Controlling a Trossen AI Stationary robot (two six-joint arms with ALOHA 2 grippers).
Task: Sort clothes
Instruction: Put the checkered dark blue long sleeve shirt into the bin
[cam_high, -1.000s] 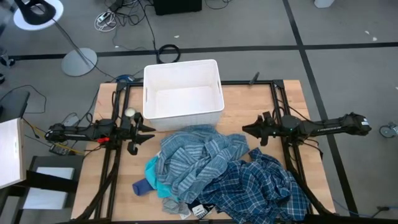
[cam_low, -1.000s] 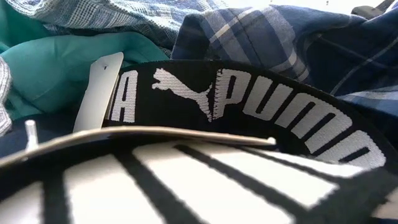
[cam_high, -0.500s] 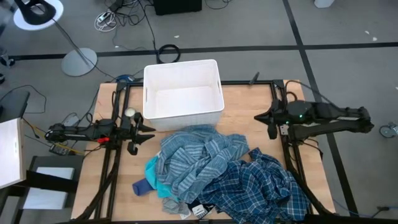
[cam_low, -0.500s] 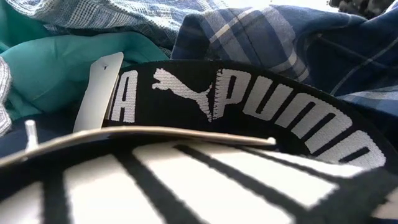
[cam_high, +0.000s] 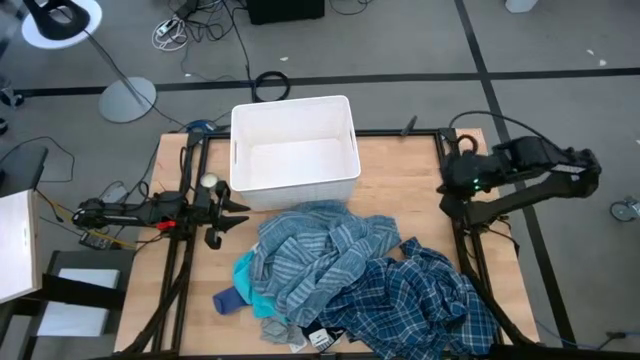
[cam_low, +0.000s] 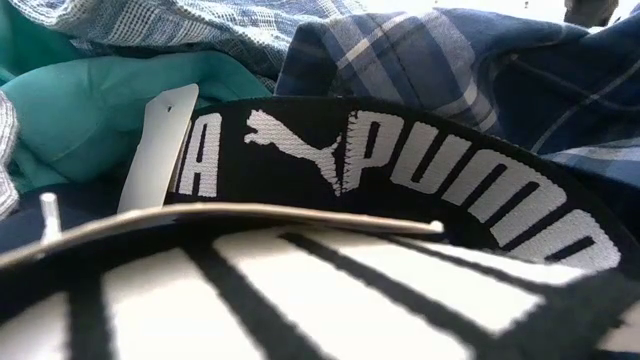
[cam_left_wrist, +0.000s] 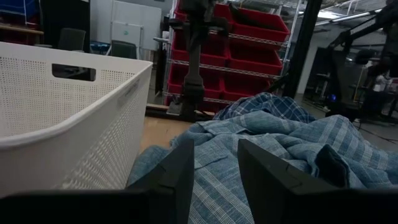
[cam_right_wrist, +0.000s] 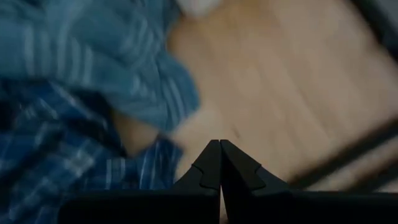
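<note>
Clothes (cam_high: 365, 285) lie in a loose heap on the near half of the wooden table (cam_high: 400, 170), in front of the white bin (cam_high: 294, 150), which stands at the far edge. A blue-grey striped shirt (cam_high: 310, 250) tops the pile, its far edge just beside the bin's front wall. A navy plaid shirt (cam_high: 420, 305) spreads to its right. At the pile's left side a turquoise top (cam_high: 250, 285) peeks out, with a blue sock (cam_high: 226, 299) just beside it on bare wood. A dark navy piece (cam_low: 400, 170) with white lettering fills the low view, pressed against the plaid shirt.

The left gripper (cam_high: 232, 214) is held well above the table's left side, near the bin's corner, with its fingers (cam_left_wrist: 264, 174) spread apart and nothing between them. The right gripper (cam_right_wrist: 219, 163) is raised above the table's right edge, its tips pressed together and empty, above bare wood beside the shirts.
</note>
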